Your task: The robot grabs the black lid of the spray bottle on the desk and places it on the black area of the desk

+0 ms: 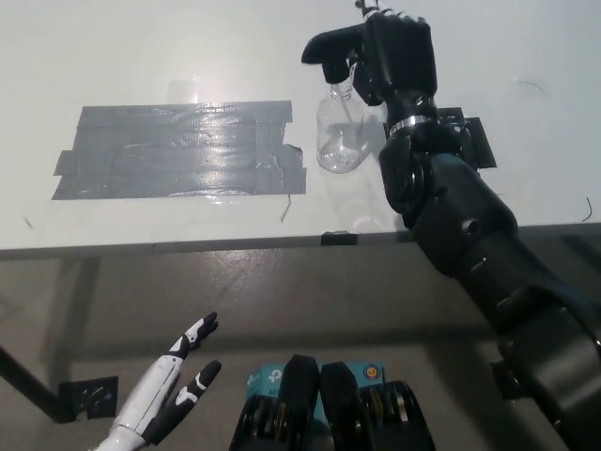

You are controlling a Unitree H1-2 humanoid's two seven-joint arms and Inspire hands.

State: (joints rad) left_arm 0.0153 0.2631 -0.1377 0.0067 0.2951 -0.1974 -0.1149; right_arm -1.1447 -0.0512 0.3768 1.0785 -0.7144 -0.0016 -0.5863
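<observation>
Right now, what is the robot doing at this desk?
The black right hand is closed around the black lid of the clear spray bottle, which stands on the white desk. The grey taped area lies to the bottle's left. The white left hand rests open below the desk edge.

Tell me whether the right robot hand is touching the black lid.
Touching: the head view shows the right robot hand closed around the black lid above the bottle.
</observation>
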